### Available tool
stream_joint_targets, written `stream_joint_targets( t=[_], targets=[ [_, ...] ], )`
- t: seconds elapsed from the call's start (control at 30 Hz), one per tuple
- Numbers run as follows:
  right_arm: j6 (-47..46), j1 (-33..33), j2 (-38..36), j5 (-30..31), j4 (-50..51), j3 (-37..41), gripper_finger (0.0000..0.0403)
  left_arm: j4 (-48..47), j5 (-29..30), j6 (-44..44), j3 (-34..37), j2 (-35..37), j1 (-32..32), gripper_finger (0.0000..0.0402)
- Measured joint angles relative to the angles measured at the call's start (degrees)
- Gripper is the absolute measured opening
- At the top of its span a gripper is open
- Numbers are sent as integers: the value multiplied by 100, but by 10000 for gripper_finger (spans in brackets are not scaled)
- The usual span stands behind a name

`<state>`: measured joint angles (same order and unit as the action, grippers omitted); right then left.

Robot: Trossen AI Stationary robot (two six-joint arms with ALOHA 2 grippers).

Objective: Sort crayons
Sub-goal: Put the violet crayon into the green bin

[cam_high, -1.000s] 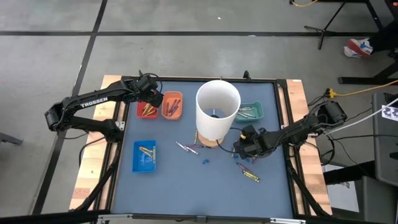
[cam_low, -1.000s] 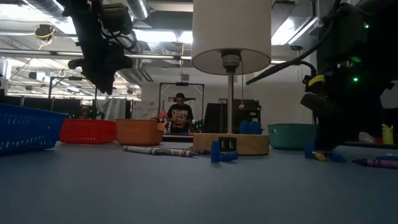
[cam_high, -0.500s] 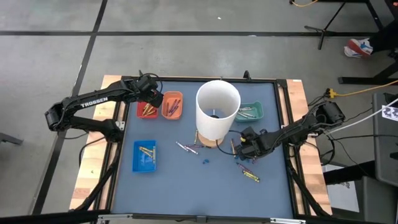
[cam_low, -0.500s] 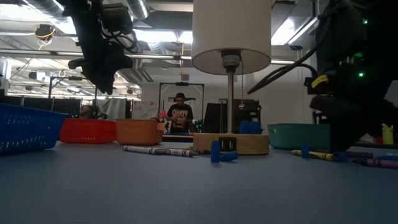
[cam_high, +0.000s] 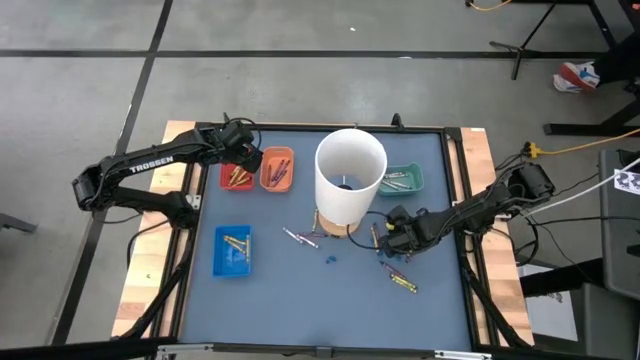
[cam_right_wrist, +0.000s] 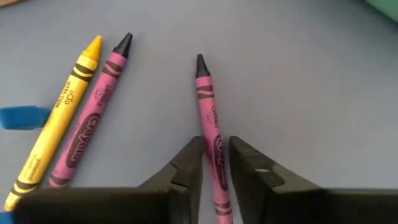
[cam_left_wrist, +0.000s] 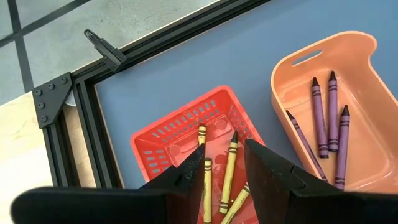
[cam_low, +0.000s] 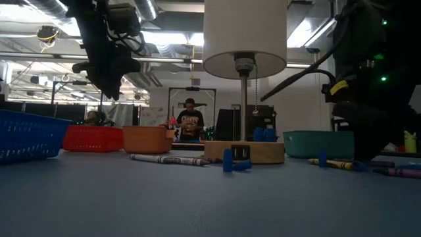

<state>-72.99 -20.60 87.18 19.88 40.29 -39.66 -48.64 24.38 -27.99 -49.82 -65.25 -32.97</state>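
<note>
right gripper (cam_right_wrist: 216, 155) apparently pinching purple crayon (cam_right_wrist: 210, 118)

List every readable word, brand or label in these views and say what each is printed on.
"TROSSEN": white letters on the left arm.
"Crayola": sideways on the wrapper of the purple crayon beside the yellow crayon.
Small print on the yellow crayon and on the purple crayon between the right fingers: too blurred to read.
</note>
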Motion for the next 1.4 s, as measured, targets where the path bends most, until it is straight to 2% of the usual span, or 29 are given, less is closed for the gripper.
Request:
stream_joint_targets(
  t=[0.2,0.47,0.63,0.8,0.97,1.23,1.4],
  targets=[
    [176,0,4,3,14,-9,10,2,-4,0,0,0,0,96],
    [302,0,-5,-83,11,-9,25,79,-142,97,0,0,276,96],
    [614,4,-68,-339,47,-101,13,236,-162,160,0,0,605,96],
    [1208,-4,-73,-638,7,-513,7,340,-422,164,0,0,1085,96],
    [1755,-4,-77,-932,-45,-973,12,335,-928,156,0,0,1705,96],
    [2412,-6,-79,-1558,-351,-1550,14,384,-1375,39,0,0,2907,96],
    [2837,-7,-79,-1774,-800,-1761,14,951,-1714,-298,2,0,3817,96]
  ],
)
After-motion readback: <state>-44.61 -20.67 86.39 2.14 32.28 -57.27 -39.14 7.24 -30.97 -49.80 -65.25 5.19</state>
